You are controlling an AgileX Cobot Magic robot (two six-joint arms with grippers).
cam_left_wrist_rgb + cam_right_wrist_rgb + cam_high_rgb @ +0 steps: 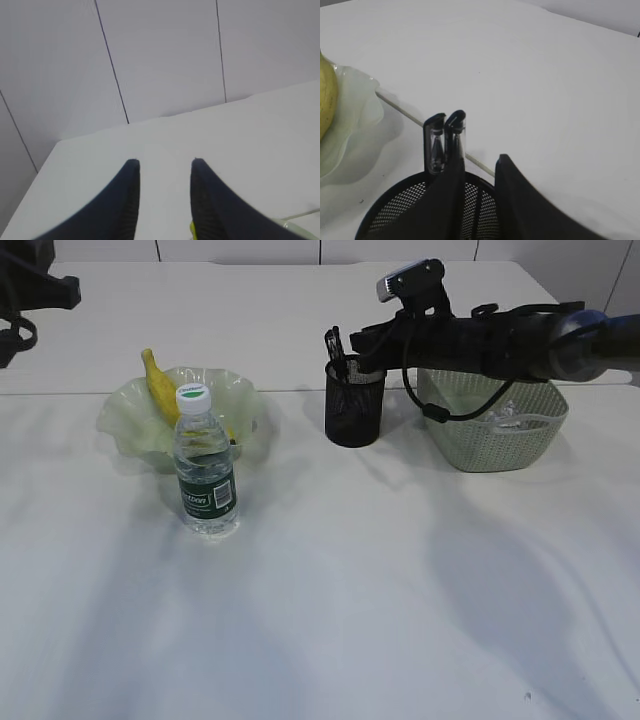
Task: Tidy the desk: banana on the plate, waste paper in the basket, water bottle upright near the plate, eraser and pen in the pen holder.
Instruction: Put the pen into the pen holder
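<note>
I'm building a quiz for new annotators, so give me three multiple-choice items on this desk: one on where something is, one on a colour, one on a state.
1. Where is the banana?
A. On the plate
B. In the basket
C. In the pen holder

2. What colour is the water bottle cap?
A. Red
B. Black
C. White with green

3. How does the water bottle stand?
A. On its side
B. Upright
C. Upside down

Key: 1 A, it lies in the pale green dish; 2 C, the cap top shows white with a green mark; 3 B, cap on top, base on the table.
</note>
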